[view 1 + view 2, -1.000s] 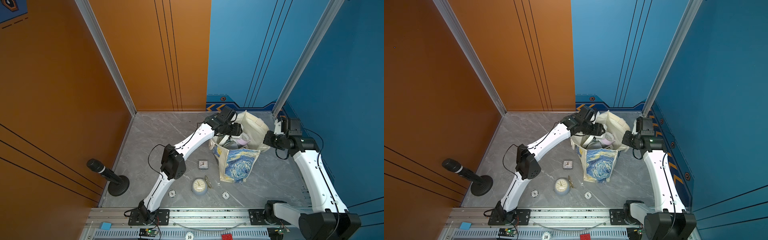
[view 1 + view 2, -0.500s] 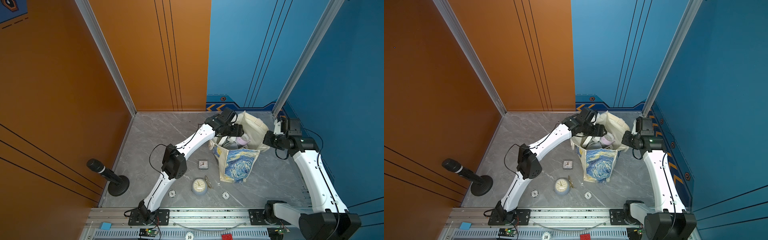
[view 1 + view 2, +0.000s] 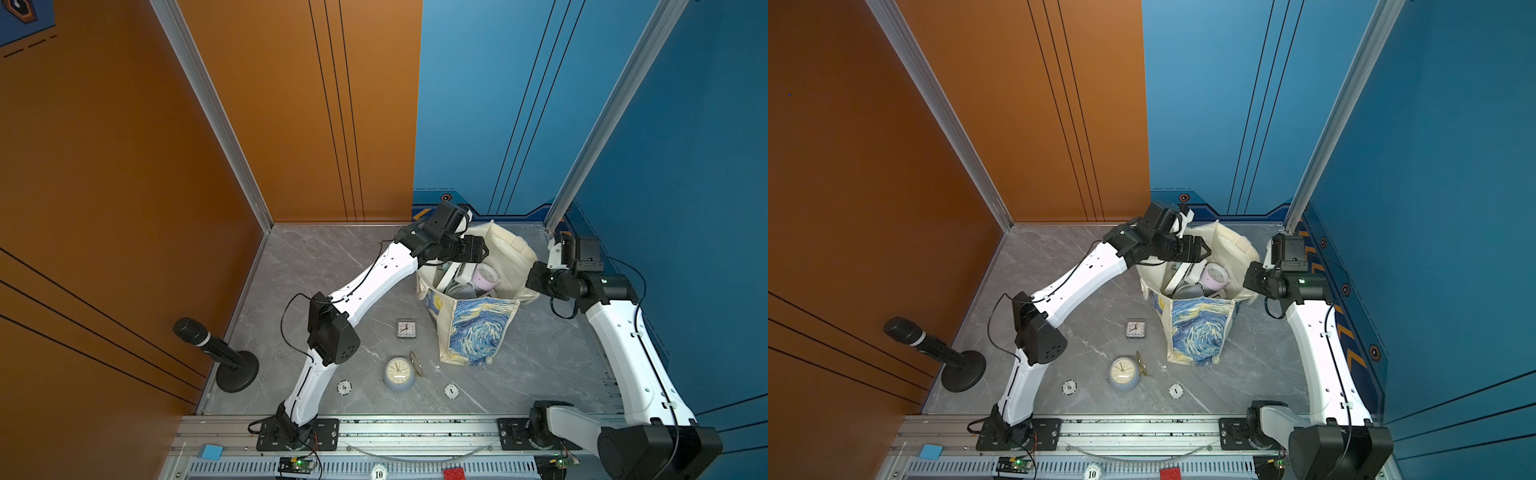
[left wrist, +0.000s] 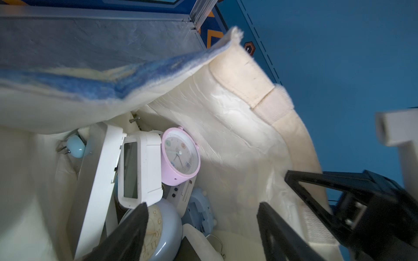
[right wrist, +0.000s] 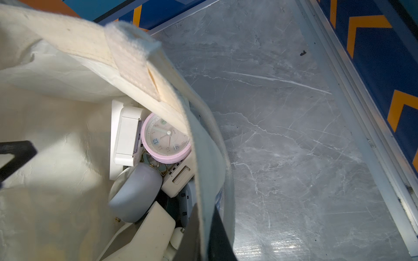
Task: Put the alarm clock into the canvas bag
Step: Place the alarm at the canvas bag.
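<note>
Round tag (image 3: 378, 474) at front reads 10; pink clock (image 5: 167, 138) dial nos. 12, 11, 10.

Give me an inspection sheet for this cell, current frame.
Surface: grey marbled tabletop, lightly scratched.
Job's things: canvas bag upright, mouth open, several clocks inside, pink clock on top; square clock and round clock on the table outside it.
Clutter: microphone on stand, two poker chips.
Grippers: left gripper open, empty, over the bag mouth; right gripper shut on the bag's rim.
Cables: black cable loops off the left elbow; second cable at the right wrist.
Surroundings: orange wall, blue wall, aluminium rail in front.
</note>
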`<state>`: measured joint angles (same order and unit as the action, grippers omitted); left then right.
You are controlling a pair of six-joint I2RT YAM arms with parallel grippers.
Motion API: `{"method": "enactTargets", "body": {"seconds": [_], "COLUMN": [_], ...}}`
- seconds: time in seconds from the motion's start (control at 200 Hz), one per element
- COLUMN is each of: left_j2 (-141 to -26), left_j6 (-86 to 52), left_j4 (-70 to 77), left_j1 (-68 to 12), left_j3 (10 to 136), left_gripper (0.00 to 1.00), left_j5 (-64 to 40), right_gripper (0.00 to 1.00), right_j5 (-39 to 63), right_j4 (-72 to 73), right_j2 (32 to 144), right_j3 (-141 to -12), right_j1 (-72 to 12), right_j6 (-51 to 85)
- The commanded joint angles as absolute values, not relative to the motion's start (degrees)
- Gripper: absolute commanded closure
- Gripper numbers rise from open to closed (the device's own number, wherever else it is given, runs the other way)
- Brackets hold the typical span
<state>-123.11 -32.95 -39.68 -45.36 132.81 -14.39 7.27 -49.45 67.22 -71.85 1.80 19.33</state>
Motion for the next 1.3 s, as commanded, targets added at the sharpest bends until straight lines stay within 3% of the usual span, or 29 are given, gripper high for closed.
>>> {"method": "enactTargets", "body": {"seconds": [0.0,0.701,1.296], "left_j2": [-118.4,-92.6,-83.5], "left_j6": [-30.7,-27.7,-29.6], "left_j4": [-40.1,-42.1,-46.5], "left_j1": [-44.5,-39.7,-39.7], "left_j3": [130.4,100.8,79.6], "left_gripper": [0.22,0.21,0.21], "left_j5": [-14.0,-5.9,-1.5], "right_gripper": [0.90,0.90,0.90], "right_j5": [6.3,6.1,6.3], "right_j4": [-50.2,-49.1,-48.5], "right_j2": [66.6,67.0,68.6], "right_j3": [-73.1,-71.6,-72.0], "right_j1": [1.2,1.1,1.1], "right_j6": [18.5,18.3,18.0]}}
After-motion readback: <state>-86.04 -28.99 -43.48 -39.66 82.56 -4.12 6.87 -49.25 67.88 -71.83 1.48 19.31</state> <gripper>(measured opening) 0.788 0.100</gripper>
